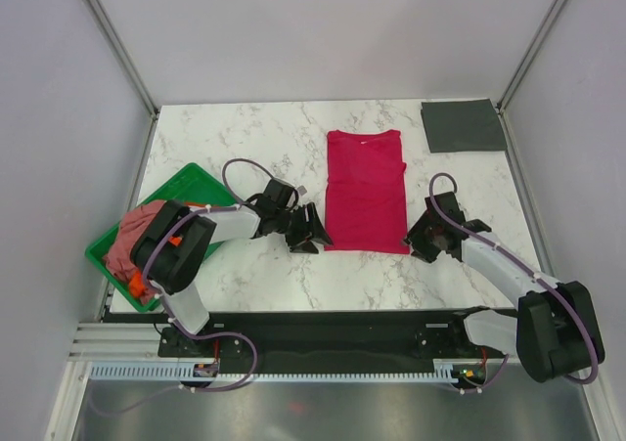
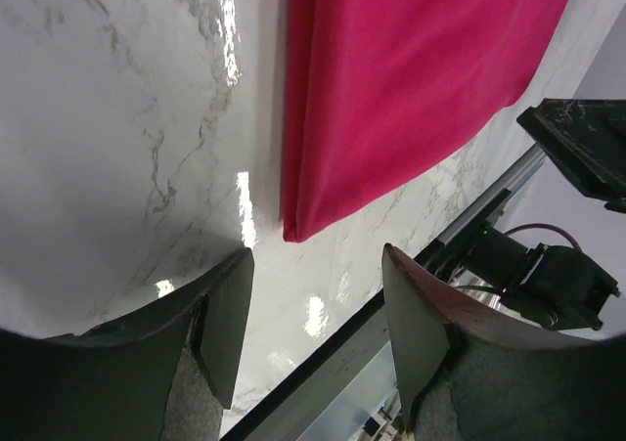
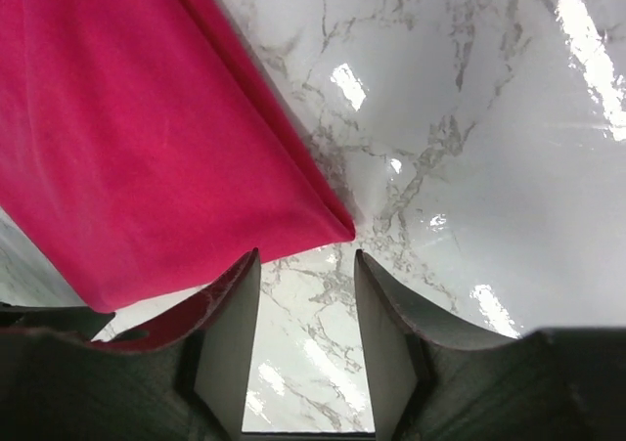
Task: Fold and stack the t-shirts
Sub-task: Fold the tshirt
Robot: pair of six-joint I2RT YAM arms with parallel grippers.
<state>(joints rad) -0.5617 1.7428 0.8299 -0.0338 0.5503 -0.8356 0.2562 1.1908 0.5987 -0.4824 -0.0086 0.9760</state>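
Observation:
A crimson-red t-shirt (image 1: 366, 189) lies flat mid-table, sides folded in, collar at the far end. My left gripper (image 1: 315, 231) is open and empty just left of its near-left hem corner (image 2: 293, 231). My right gripper (image 1: 423, 238) is open and empty just right of the near-right hem corner (image 3: 344, 228). A dark grey t-shirt (image 1: 463, 125) lies folded at the far right corner. A dusty pink t-shirt (image 1: 137, 238) and an orange one (image 1: 137, 285) are bunched in the tray, partly hidden by the left arm.
A green plastic tray (image 1: 192, 184) sits at the table's left edge. The white marble table (image 1: 254, 138) is walled by grey panels. A black rail (image 1: 333, 329) runs along the near edge, also seen in the left wrist view (image 2: 333, 348).

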